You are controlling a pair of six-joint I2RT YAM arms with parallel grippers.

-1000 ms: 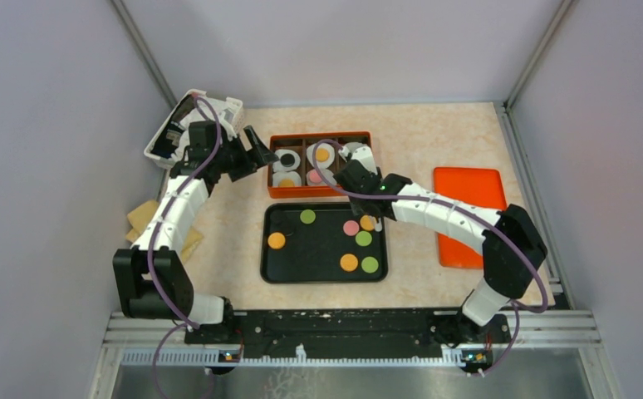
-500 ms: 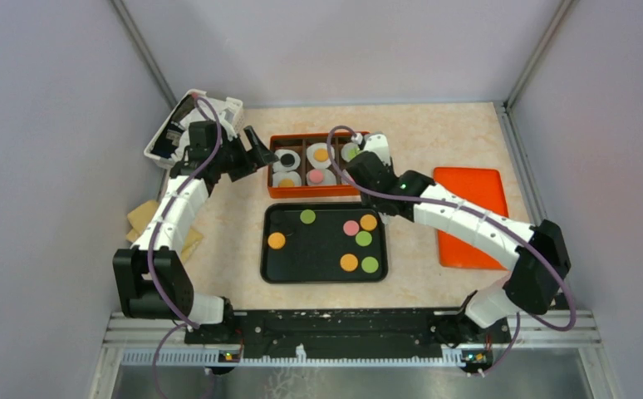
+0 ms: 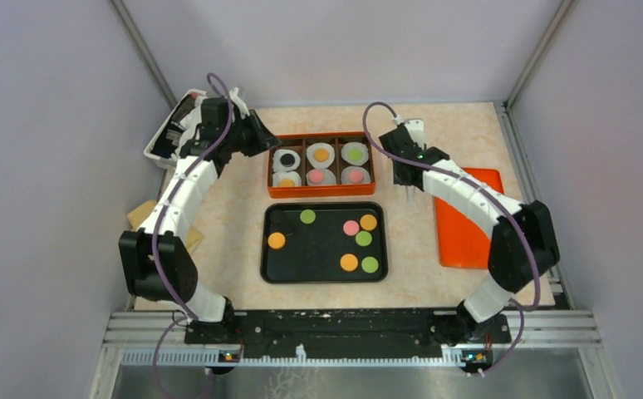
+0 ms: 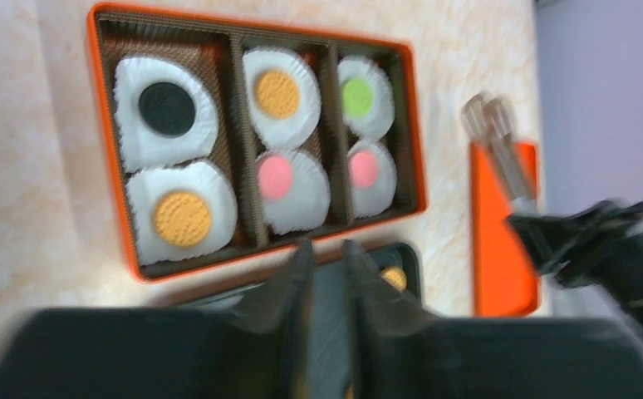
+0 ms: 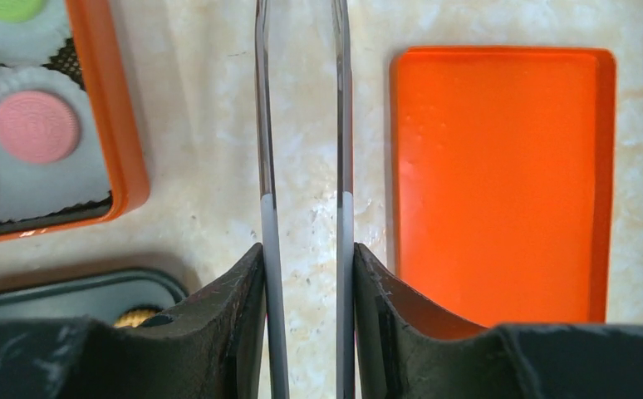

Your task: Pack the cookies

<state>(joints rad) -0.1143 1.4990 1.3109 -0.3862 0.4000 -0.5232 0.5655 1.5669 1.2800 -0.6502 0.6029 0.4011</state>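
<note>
Cookies (image 3: 321, 154) fill box (image 3: 270, 166). Right pincer (image 5: 306, 253) pinching tweezers (image 5: 262, 125); left pincer (image 4: 326, 258) slightly spread, empty. Next, likely: orange lid (image 5: 501, 174).

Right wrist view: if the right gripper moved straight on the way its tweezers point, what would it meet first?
Probably the bare table, between the orange box and the orange lid; the tweezers in the right gripper would touch first. Depth is unclear.
</note>
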